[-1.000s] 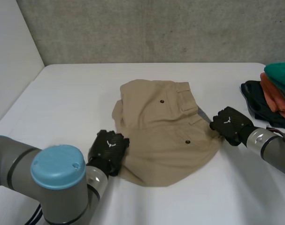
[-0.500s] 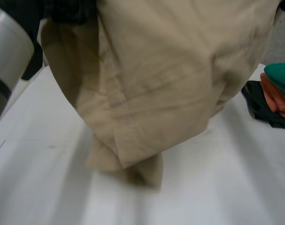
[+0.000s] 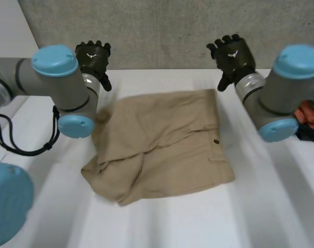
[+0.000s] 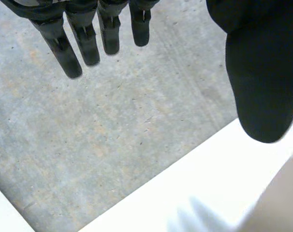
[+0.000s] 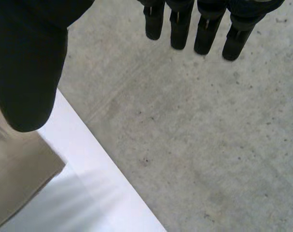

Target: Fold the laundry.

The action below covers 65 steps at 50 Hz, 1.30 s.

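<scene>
Presently, the shorts (image 3: pixel 162 144) lie spread and rumpled on the middle of the table (image 3: pixel 260 217). The left hand (image 3: pixel 93 57) and the right hand (image 3: pixel 232 54) hang raised at the table's far edge, before the wall (image 3: pixel 172 31). Both have straight fingers, hold nothing, and are clear of the shorts.

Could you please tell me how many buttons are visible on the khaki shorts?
1: a dark button on the shorts, near their right-hand edge in the head view. Others may be hidden in the folds or underneath.
</scene>
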{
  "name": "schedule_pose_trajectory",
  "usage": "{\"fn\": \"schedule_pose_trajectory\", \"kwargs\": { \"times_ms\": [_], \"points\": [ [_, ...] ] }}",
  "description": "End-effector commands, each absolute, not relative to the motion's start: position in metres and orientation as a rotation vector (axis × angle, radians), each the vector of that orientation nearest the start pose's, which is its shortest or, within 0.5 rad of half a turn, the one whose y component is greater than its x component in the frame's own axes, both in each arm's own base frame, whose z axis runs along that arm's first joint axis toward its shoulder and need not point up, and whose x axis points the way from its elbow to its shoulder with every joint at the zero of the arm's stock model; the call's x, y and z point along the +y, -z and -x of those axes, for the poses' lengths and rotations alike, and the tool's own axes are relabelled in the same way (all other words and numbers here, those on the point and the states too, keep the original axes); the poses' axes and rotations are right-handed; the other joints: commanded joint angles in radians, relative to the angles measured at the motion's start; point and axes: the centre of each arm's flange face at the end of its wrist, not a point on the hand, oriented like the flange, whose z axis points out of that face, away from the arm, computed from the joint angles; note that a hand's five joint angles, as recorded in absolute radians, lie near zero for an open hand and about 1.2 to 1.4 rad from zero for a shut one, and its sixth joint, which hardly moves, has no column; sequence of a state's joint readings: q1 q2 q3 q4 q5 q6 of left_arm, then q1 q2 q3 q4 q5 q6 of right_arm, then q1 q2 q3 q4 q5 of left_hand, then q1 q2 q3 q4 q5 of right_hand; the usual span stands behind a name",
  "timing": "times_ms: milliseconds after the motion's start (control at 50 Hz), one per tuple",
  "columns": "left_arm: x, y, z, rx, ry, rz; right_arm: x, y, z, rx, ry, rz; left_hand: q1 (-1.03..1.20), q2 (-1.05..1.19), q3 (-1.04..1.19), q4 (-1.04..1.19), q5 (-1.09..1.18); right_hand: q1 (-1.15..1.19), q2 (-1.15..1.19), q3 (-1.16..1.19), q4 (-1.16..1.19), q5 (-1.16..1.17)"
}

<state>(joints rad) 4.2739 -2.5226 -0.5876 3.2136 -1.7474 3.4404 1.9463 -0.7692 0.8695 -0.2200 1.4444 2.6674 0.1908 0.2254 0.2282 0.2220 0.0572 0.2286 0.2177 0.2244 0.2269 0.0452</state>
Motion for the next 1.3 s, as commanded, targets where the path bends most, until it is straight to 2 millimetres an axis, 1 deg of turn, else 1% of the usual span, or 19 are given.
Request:
{"fn": "schedule_pose_trajectory", "kwargs": {
  "times_ms": [20, 80, 160, 180, 200, 260, 280, 340, 360, 460, 500, 620, 700, 800, 960, 1040, 1120, 1220, 1300],
  "points": [
    [-0.415, -0.234, 0.313, 2.012, 2.295, -0.478, -0.393, -0.240, -0.304, 1.905, 2.380, 0.951, -0.016, -0.051, -0.054, -0.047, -0.057, -0.054, -0.043, -0.050, -0.052, -0.045],
    [-0.393, -0.235, 0.304, 2.105, 2.176, -0.537, -0.377, -0.250, -0.298, 1.941, 2.327, 0.984, -0.016, -0.051, -0.054, -0.047, -0.057, -0.054, -0.043, -0.050, -0.052, -0.045],
    [-0.348, -0.243, 0.293, 2.205, 2.059, -0.624, -0.342, -0.260, -0.284, 2.018, 2.186, 1.065, -0.016, -0.051, -0.054, -0.047, -0.057, -0.054, -0.043, -0.050, -0.052, -0.045],
    [-0.337, -0.243, 0.292, 2.224, 2.041, -0.650, -0.327, -0.258, -0.280, 2.049, 2.101, 1.107, -0.013, -0.047, -0.050, -0.044, -0.054, -0.054, -0.043, -0.050, -0.052, -0.045],
    [-0.313, -0.242, 0.290, 2.260, 2.010, -0.713, -0.319, -0.255, -0.278, 2.066, 2.051, 1.130, -0.007, -0.041, -0.044, -0.038, -0.048, -0.054, -0.043, -0.050, -0.052, -0.045],
    [-0.274, -0.239, 0.291, 2.314, 1.984, -0.838, -0.293, -0.237, -0.270, 2.153, 1.842, 1.190, 0.040, 0.005, 0.003, 0.009, -0.001, -0.001, 0.010, 0.004, 0.001, 0.008],
    [-0.249, -0.234, 0.290, 2.349, 1.963, -0.927, -0.286, -0.232, -0.268, 2.168, 1.793, 1.203, 0.075, 0.041, 0.038, 0.044, 0.034, 0.029, 0.040, 0.034, 0.031, 0.038],
    [-0.219, -0.232, 0.287, 2.375, 1.959, -1.024, -0.261, -0.212, -0.260, 2.209, 1.649, 1.240, 0.146, 0.111, 0.108, 0.115, 0.105, 0.173, 0.183, 0.177, 0.174, 0.181],
    [-0.202, -0.224, 0.282, 2.397, 1.935, -1.070, -0.254, -0.209, -0.259, 2.208, 1.624, 1.249, 0.233, 0.199, 0.196, 0.202, 0.192, 0.223, 0.234, 0.227, 0.225, 0.232],
    [-0.171, -0.200, 0.268, 2.407, 1.916, -1.105, -0.229, -0.179, -0.251, 2.162, 1.559, 1.329, 0.357, 0.322, 0.320, 0.326, 0.316, 0.344, 0.355, 0.348, 0.345, 0.353],
    [-0.166, -0.191, 0.264, 2.389, 1.922, -1.107, -0.224, -0.164, -0.247, 2.145, 1.569, 1.359, 0.387, 0.352, 0.349, 0.355, 0.346, 0.347, 0.358, 0.351, 0.348, 0.356],
    [-0.155, -0.170, 0.255, 2.315, 1.825, -1.221, -0.216, -0.145, -0.243, 2.121, 1.586, 1.383, 0.425, 0.390, 0.388, 0.394, 0.384, 0.379, 0.390, 0.383, 0.381, 0.388],
    [-0.154, -0.161, 0.248, 2.269, 1.748, -1.280, -0.219, -0.140, -0.245, 2.093, 1.638, 1.382, 0.413, 0.379, 0.376, 0.382, 0.372, 0.397, 0.407, 0.401, 0.398, 0.405],
    [-0.160, -0.156, 0.243, 2.254, 1.734, -1.261, -0.227, -0.122, -0.246, 2.091, 1.653, 1.392, 0.393, 0.358, 0.355, 0.361, 0.352, 0.423, 0.434, 0.427, 0.425, 0.432],
    [-0.166, -0.147, 0.245, 2.238, 1.752, -1.254, -0.240, -0.119, -0.251, 2.037, 1.754, 1.415, 0.404, 0.370, 0.367, 0.373, 0.363, 0.763, 0.774, 0.767, 0.765, 0.772],
    [-0.168, -0.139, 0.246, 2.239, 1.729, -1.265, -0.244, -0.111, -0.252, 2.053, 1.733, 1.425, 0.407, 0.373, 0.370, 0.376, 0.366, 0.761, 0.772, 0.765, 0.762, 0.769],
    [-0.170, -0.134, 0.247, 2.219, 1.720, -1.284, -0.244, -0.109, -0.251, 2.058, 1.728, 1.432, 0.554, 0.519, 0.516, 0.523, 0.513, 0.764, 0.774, 0.768, 0.765, 0.772],
    [-0.180, -0.136, 0.249, 2.173, 1.781, -1.253, -0.246, -0.112, -0.250, 2.070, 1.738, 1.422, 1.205, 1.170, 1.167, 1.173, 1.164, 0.670, 0.681, 0.674, 0.672, 0.679],
    [-0.190, -0.141, 0.248, 2.147, 1.824, -1.209, -0.244, -0.122, -0.246, 2.104, 1.747, 1.400, 1.205, 1.171, 1.168, 1.174, 1.165, 0.485, 0.496, 0.489, 0.487, 0.494]
  ]
}}
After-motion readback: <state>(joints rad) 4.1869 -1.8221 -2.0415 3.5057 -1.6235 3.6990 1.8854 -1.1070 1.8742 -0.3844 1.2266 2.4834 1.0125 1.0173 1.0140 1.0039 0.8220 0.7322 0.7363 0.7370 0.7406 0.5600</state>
